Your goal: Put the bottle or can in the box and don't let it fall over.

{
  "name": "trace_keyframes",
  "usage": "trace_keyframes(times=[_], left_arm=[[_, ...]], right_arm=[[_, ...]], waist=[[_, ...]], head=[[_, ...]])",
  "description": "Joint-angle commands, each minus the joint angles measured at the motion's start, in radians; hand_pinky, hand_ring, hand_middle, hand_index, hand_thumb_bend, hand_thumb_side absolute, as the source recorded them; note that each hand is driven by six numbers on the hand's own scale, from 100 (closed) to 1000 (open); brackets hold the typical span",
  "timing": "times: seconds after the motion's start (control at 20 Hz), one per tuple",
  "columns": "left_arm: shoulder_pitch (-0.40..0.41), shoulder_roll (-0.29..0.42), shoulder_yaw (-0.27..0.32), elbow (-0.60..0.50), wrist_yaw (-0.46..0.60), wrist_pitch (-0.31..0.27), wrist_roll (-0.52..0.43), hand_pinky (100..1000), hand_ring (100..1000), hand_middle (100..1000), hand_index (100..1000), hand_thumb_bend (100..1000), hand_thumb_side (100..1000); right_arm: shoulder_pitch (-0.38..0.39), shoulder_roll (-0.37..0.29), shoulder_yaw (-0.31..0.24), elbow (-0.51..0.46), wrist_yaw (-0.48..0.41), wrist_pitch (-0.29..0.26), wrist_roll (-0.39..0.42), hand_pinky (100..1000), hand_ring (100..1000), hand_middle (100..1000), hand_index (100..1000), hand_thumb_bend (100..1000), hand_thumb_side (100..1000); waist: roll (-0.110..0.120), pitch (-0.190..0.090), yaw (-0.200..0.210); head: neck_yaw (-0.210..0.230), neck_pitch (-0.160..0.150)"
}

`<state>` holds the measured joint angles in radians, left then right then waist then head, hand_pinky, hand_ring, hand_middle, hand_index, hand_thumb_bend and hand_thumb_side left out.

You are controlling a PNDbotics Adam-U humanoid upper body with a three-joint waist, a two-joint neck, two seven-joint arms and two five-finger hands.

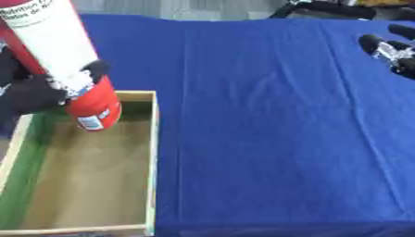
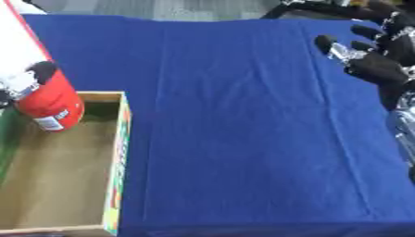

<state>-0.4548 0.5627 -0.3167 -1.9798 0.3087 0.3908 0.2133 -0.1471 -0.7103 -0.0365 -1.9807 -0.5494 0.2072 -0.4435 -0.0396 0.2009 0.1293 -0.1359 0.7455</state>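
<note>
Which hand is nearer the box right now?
Left. The left hand grips the red-and-white can right over the box at its far end. The right hand hovers open across the blue cloth, well away.

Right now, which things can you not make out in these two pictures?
- Top of the can: cut off by the upper edge in both views.
- Printing on its white label: blurred, only partly readable.
- Whether its base touches the floor of the box: cannot tell.
- Left hand: its palm is cut off by the left edge.
- Right hand: partly cut off by the right edge in the left eye view.
</note>
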Motion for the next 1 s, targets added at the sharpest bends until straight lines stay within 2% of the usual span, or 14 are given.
trace_keyframes(times=[0.05, 0.2, 0.35, 0.5, 0.55, 0.6, 0.65, 0.7, 0.75, 0.9, 0.95, 1.0], left_arm=[[0.008, 0.025, 0.015, -0.015, 0.004, -0.017, 0.008, 694, 669, 385, 374, 192, 100], [0.022, 0.018, 0.014, -0.008, 0.013, -0.026, 0.014, 698, 677, 396, 386, 203, 100], [0.035, 0.017, 0.011, 0.000, 0.015, -0.032, 0.011, 713, 708, 455, 449, 275, 100], [0.050, 0.022, 0.009, 0.011, 0.007, -0.034, 0.009, 735, 744, 529, 546, 350, 100], [0.054, 0.025, 0.010, 0.013, 0.001, -0.035, 0.009, 755, 773, 591, 618, 391, 100], [0.060, 0.029, 0.011, 0.015, -0.007, -0.038, 0.007, 763, 785, 620, 652, 417, 100], [0.065, 0.033, 0.011, 0.016, -0.017, -0.042, 0.002, 784, 819, 695, 723, 477, 100], [0.070, 0.038, 0.011, 0.017, -0.029, -0.047, -0.008, 799, 841, 733, 759, 529, 100], [0.075, 0.041, 0.011, 0.018, -0.042, -0.053, -0.021, 813, 862, 765, 795, 618, 150], [0.090, 0.051, 0.012, 0.024, -0.095, -0.076, -0.071, 837, 903, 826, 851, 805, 263], [0.094, 0.053, 0.012, 0.029, -0.113, -0.081, -0.087, 838, 904, 828, 853, 813, 267], [0.098, 0.055, 0.014, 0.033, -0.131, -0.086, -0.100, 846, 917, 848, 871, 873, 299]], right_arm=[[-0.005, -0.025, -0.013, -0.019, 0.000, -0.003, -0.001, 898, 890, 890, 915, 576, 100], [-0.005, -0.025, -0.013, -0.019, -0.002, -0.004, 0.000, 898, 890, 890, 915, 575, 100], [-0.005, -0.025, -0.013, -0.019, -0.002, -0.004, 0.000, 898, 890, 890, 915, 573, 100], [-0.005, -0.025, -0.013, -0.019, -0.002, -0.005, -0.001, 898, 890, 890, 916, 573, 100], [-0.005, -0.025, -0.013, -0.019, -0.002, -0.005, -0.001, 898, 890, 890, 916, 573, 100], [-0.005, -0.026, -0.013, -0.019, -0.002, -0.005, -0.001, 898, 890, 889, 916, 572, 100], [-0.004, -0.026, -0.013, -0.019, -0.002, -0.006, -0.001, 898, 890, 889, 916, 571, 100], [-0.004, -0.027, -0.013, -0.019, -0.003, -0.006, -0.001, 898, 890, 889, 916, 571, 100], [-0.004, -0.027, -0.013, -0.019, -0.003, -0.006, -0.001, 898, 890, 889, 916, 571, 100], [-0.004, -0.028, -0.013, -0.019, -0.005, -0.006, 0.000, 898, 890, 889, 916, 572, 100], [-0.004, -0.028, -0.013, -0.019, -0.005, -0.006, 0.000, 898, 890, 889, 916, 572, 100], [-0.004, -0.028, -0.013, -0.019, -0.006, -0.007, -0.001, 898, 890, 889, 916, 572, 100]], waist=[[0.000, -0.019, -0.003], [-0.001, -0.020, -0.004], [-0.002, -0.021, -0.005], [-0.001, -0.021, -0.005], [-0.001, -0.021, -0.005], [-0.001, -0.021, -0.004], [-0.001, -0.022, -0.004], [-0.001, -0.022, -0.004], [-0.001, -0.022, -0.004], [-0.002, -0.023, -0.003], [-0.003, -0.023, -0.003], [-0.003, -0.024, -0.002]], head=[[-0.004, -0.005], [-0.005, -0.007], [-0.003, -0.003], [-0.002, 0.001], [-0.002, 0.001], [-0.002, 0.002], [-0.002, 0.002], [-0.002, 0.002], [-0.002, 0.003], [-0.002, 0.002], [-0.002, 0.001], [-0.002, 0.001]])
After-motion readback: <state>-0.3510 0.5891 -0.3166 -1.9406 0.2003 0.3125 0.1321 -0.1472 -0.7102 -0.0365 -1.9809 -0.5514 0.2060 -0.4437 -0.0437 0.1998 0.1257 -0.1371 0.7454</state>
